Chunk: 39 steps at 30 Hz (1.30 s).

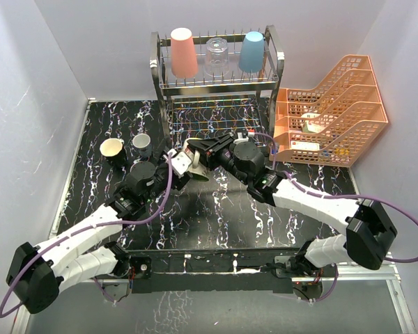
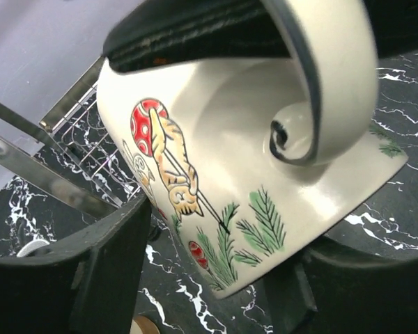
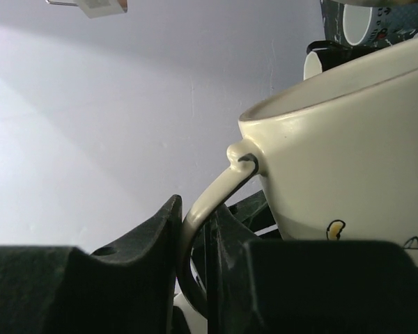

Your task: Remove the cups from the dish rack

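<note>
The mug (image 1: 196, 167) is hanging tipped over the desk (image 1: 216, 212) before the rack (image 1: 160, 76), mouth facing roughly the back wall; right jaws are pinching its handle (image 3: 207, 202) (closed tight), left jaws are standing part-open astride its body

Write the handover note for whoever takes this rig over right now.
Right gripper: shut on the handle of the cream mug, which is tilted in front of the dish rack.
Left gripper: jaws straddle the mug body; grip unconfirmed.
Done: black cup and small grey cup stand on the table.
Left: set the mug down; salmon-pink tumbler, clear glass and light-blue tumbler sit on the rack's top tier.
</note>
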Each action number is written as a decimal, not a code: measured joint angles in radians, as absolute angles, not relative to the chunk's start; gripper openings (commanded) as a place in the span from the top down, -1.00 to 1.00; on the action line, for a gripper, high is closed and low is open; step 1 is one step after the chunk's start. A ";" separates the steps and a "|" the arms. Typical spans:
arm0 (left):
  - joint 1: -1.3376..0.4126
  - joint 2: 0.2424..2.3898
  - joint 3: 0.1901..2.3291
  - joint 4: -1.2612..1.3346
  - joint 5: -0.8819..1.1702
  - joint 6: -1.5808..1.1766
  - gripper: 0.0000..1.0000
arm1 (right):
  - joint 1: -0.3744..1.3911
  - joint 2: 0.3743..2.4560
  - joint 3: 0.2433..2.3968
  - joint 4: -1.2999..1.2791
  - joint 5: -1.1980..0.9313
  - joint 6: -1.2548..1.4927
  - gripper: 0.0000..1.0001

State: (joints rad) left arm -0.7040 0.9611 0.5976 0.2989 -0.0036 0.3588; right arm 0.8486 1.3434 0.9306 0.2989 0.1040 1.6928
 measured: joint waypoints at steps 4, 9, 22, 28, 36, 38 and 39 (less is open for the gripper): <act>-0.698 0.965 0.590 0.310 0.004 0.387 0.62 | 0.854 1.320 0.913 0.324 0.137 1.722 0.85; -0.678 0.960 0.587 0.375 -0.026 0.430 1.00 | 0.854 1.299 0.901 0.337 0.162 1.773 0.85; -0.654 0.934 0.643 0.153 0.019 0.568 1.00 | 0.852 1.267 0.710 0.447 0.104 1.843 0.32; -0.651 1.055 0.753 -0.123 0.106 0.618 1.00 | 0.856 1.257 0.560 0.454 0.051 1.869 0.09; -0.648 1.259 0.892 -0.387 0.166 0.673 1.00 | 0.868 1.304 0.469 0.500 -0.001 1.871 -0.32; -0.645 1.319 0.934 -0.445 0.166 0.691 1.00 | 0.867 1.318 0.455 0.514 -0.009 1.869 -0.34; -0.642 1.343 0.954 -0.465 0.164 0.697 1.00 | 0.863 1.322 0.448 0.521 -0.014 1.869 -0.34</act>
State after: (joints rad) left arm -0.6418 1.3434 0.9539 -0.4648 0.1638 0.6968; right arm 0.8627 1.3224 0.4484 0.5209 -0.0143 1.8687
